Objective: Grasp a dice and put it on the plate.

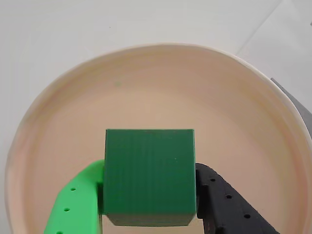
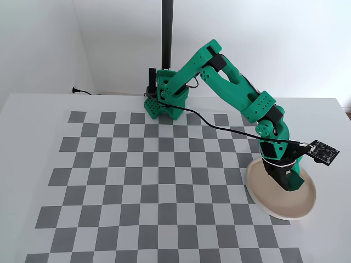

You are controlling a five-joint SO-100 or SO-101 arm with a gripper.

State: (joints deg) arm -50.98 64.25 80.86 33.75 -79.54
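Observation:
In the wrist view the dark green dice [image 1: 149, 170] sits clamped between the bright green finger [image 1: 80, 197] on its left and the black finger [image 1: 222, 200] on its right. My gripper [image 1: 150, 192] is shut on it, directly over the inside of the pale pink plate [image 1: 161, 83]. In the fixed view the gripper [image 2: 287, 183] points down into the plate [image 2: 285, 211] at the board's right edge. The dice shows at the gripper's fingertips there. Whether the dice touches the plate's floor I cannot tell.
A grey-and-white checkerboard [image 2: 159, 175] covers the white table. The arm's base [image 2: 166, 101] stands at the far edge, beside a black pole [image 2: 166, 33]. A small black circuit board [image 2: 322, 152] sticks out to the right of the wrist.

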